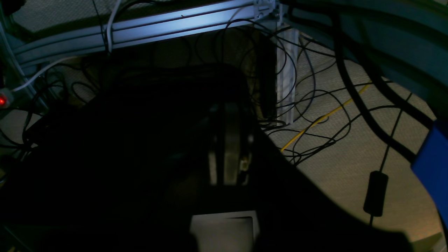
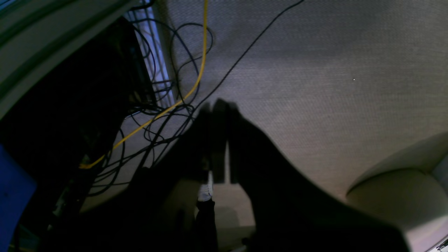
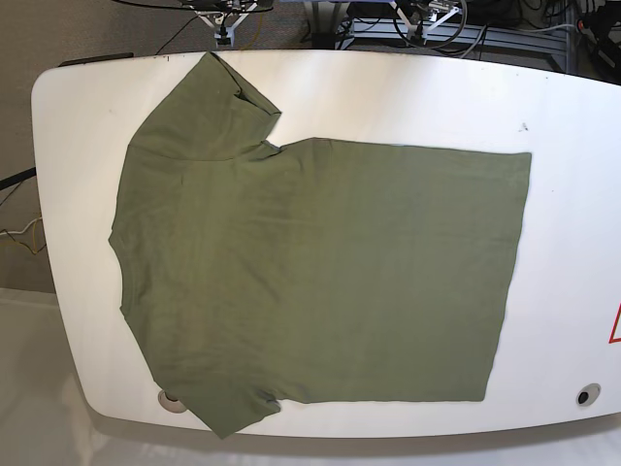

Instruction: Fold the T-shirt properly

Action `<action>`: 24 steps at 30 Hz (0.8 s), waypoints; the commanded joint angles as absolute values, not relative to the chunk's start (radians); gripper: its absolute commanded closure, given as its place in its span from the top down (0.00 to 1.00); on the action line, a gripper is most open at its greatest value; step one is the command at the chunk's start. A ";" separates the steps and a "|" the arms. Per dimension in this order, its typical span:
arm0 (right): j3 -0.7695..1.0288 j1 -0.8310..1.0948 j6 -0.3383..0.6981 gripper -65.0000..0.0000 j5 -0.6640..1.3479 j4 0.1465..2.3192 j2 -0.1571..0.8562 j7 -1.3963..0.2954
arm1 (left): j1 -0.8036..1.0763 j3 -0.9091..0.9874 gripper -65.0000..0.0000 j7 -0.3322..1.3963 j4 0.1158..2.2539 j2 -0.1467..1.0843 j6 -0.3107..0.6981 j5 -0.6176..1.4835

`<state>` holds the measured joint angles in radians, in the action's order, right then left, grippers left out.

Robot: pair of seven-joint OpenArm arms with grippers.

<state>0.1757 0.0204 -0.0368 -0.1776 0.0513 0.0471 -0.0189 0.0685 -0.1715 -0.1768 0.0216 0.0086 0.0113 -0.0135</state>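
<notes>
T-shirt (image 3: 320,272) flat, sleeve overhanging table (image 3: 572,194)

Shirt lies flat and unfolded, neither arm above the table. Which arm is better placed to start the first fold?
Neither clearly. The T-shirt lies spread flat on the table; both wrist views show only floor and cables. The sleeves lie toward the right arm's side, a slight edge.

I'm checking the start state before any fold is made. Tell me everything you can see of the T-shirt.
The T-shirt is plain olive-green, short-sleeved, without print, in soft matte fabric. It lies spread flat and unfolded on the white table, collar end toward the base view's left, straight hem toward the right. One sleeve points to the far edge, the other reaches the near edge. Only faint wrinkles show. Nothing but the table touches it; the right gripper is just beyond the far sleeve's tip.
</notes>
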 commanded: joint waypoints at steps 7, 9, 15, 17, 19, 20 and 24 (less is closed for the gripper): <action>0.175 0.024 -0.019 0.01 -0.173 0.046 0.049 -0.011 | 0.066 -0.176 0.00 -0.205 0.026 0.014 0.013 -0.009; 0.175 0.024 -0.016 0.01 -0.173 0.049 0.049 -0.010 | 0.068 -0.176 0.00 -0.202 0.022 0.016 0.012 -0.007; 0.174 0.026 -0.024 0.01 -0.169 0.054 0.049 -0.009 | 0.070 -0.176 0.00 -0.199 0.025 0.014 0.014 -0.006; 0.172 0.026 -0.023 0.01 -0.172 0.054 0.050 -0.009 | 0.071 -0.176 0.00 -0.200 0.024 0.015 0.013 -0.009; 0.173 0.027 -0.023 0.01 -0.168 0.056 0.049 -0.007 | 0.070 -0.175 0.00 -0.200 0.024 0.015 0.014 -0.009; 0.173 0.027 -0.023 0.01 -0.169 0.055 0.049 -0.007 | 0.069 -0.175 0.00 -0.200 0.023 0.015 0.013 -0.009; 0.173 0.027 -0.020 0.01 -0.170 0.055 0.050 -0.003 | 0.069 -0.178 0.00 -0.199 0.024 0.013 0.012 -0.008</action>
<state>0.1726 0.0235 -0.0196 -0.1753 0.0525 0.0471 -0.0078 0.0666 -0.1768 -0.1989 0.0223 0.0113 0.0116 -0.0128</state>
